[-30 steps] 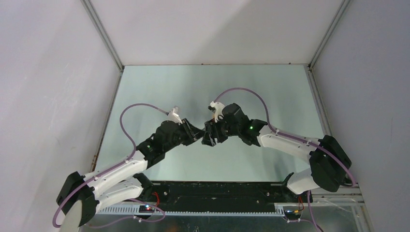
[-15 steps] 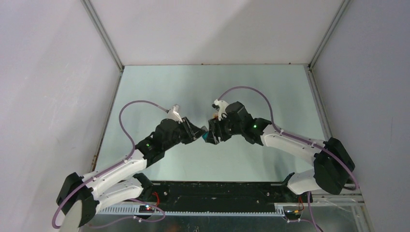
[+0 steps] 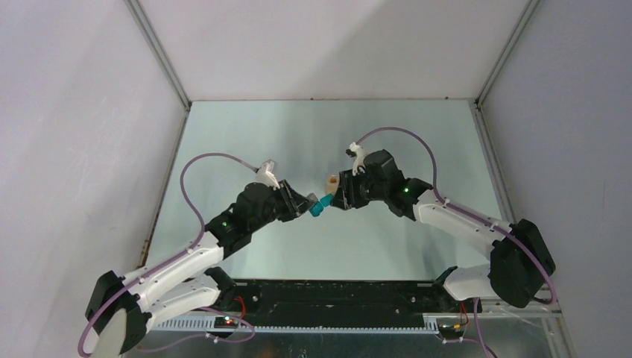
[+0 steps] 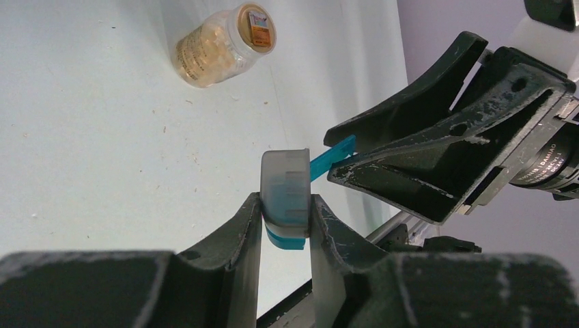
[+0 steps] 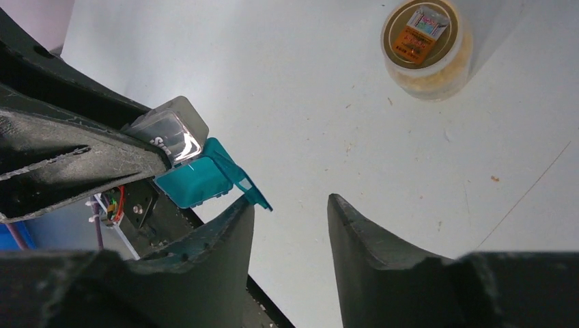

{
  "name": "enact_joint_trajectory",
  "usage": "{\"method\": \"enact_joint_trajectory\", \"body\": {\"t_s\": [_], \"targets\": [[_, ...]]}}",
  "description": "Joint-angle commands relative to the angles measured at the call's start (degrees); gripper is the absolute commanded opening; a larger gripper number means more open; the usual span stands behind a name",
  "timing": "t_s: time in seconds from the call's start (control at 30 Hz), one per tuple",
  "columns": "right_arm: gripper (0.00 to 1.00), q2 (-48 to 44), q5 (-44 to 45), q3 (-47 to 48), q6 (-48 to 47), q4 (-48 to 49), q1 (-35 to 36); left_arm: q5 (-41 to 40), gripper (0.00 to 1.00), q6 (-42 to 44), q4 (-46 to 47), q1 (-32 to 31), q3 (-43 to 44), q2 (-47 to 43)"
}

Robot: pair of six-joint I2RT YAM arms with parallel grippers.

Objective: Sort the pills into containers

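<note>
My left gripper (image 3: 308, 206) is shut on the container (image 3: 320, 206), a tiny teal-blue case with a grey translucent face, held above the table. In the left wrist view the case (image 4: 285, 184) sits pinched between my fingers (image 4: 250, 225), its teal lid (image 4: 332, 156) flipped open sideways. My right gripper (image 3: 337, 198) is open and empty, just right of the case; its left finger (image 5: 225, 239) is right under the open lid (image 5: 240, 180). A clear bottle of yellowish pills (image 5: 425, 48) lies on the table, also in the left wrist view (image 4: 225, 45).
The pill bottle (image 3: 330, 180) lies just behind the two grippers in the top view. The table's black front rail (image 3: 335, 294) runs along the near edge. Grey walls close in the table on three sides.
My right gripper has pulled back to the right, off the case, and is now closing. The case's teal lid now stands open. The pill bottle has come into view behind the grippers.
</note>
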Motion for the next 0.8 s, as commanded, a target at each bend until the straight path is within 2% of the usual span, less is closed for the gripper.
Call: {"method": "enact_joint_trajectory", "body": {"t_s": [0.0,0.07,0.27,0.37,0.53,0.77], "targets": [[0.46,-0.92,-1.53,-0.43,1.56,2.81,-0.14,1.37,0.00,1.90,1.15,0.26,2.26,-1.21],[0.44,-0.27,-2.83,-0.70,1.62,3.81,-0.07,1.95,0.00,2.13,1.22,0.20,2.24,-1.32],[0.46,-1.90,-11.66,-5.97,3.61,19.38,-0.53,2.08,0.00,2.18,2.80,0.26,1.79,-3.28],[0.47,-2.53,-11.89,-7.39,5.32,23.05,-0.61,2.40,0.00,2.13,2.92,0.19,1.71,-3.66],[0.39,-3.28,-12.19,-9.05,7.91,28.63,-0.64,2.46,0.00,2.13,2.83,0.23,1.58,-4.55],[0.37,-4.55,-12.85,-11.57,10.09,33.91,-0.68,1.76,0.00,2.14,2.25,0.27,1.15,-6.11]]}}
